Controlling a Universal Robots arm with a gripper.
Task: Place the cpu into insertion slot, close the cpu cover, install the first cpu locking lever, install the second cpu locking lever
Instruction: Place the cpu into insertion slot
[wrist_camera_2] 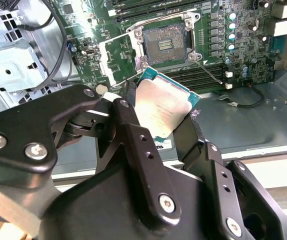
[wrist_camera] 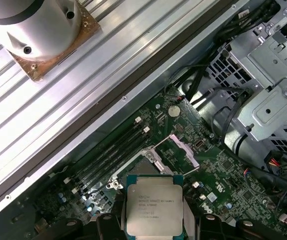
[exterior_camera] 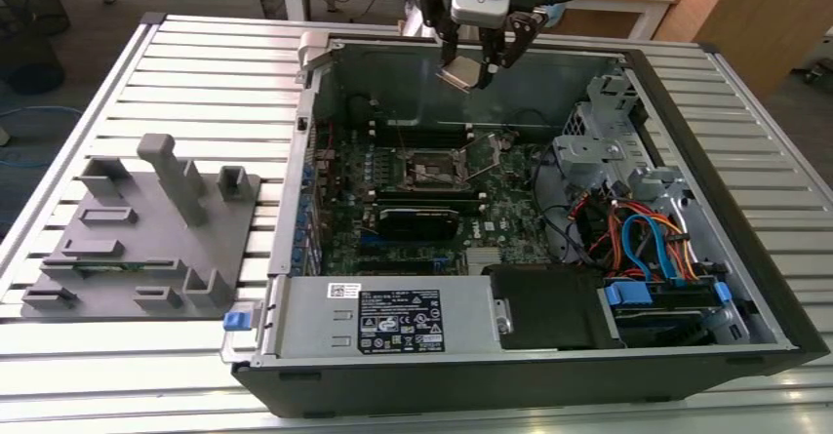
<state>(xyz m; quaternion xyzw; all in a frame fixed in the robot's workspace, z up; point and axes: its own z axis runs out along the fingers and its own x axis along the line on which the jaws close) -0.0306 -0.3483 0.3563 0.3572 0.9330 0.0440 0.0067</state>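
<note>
Presently, from the exterior view's left: a grey fixture (exterior_camera: pixel 143 239) lies on the slatted table (exterior_camera: pixel 78 375), well apart from the open case (exterior_camera: pixel 521 390). Inside the case, the green board (exterior_camera: pixel 341 200) carries the slot (exterior_camera: pixel 434 168), uncovered, its dark centre exposed. Over the case, slightly right of the slot, hangs the gripper (exterior_camera: pixel 475 63). Its fingers (wrist_camera_2: pixel 133 135) are clenched on the cpu (exterior_camera: pixel 461 75), which is held tilted, clear of the board and not yet seated. Further right stands the drive cage (exterior_camera: pixel 592 151).

In the second wrist view the cover (wrist_camera_2: pixel 116 60) is swung open beside the slot, and a wire lever (wrist_camera_2: pixel 209 71) lies released on the other side.

Handling, by judgement: the cpu is light, thin and rigid, with a smooth metal top that could slip. Its underside and the slot's contacts are likely fragile. Hold it by two opposite edges, as now, never by the faces.

Obscured: the fingers cover part of the cpu's edges, and its underside and any orientation mark cannot be made out. In the first wrist view the cpu overlaps the slot's near side. A second lever cannot be identified with certainty.
</note>
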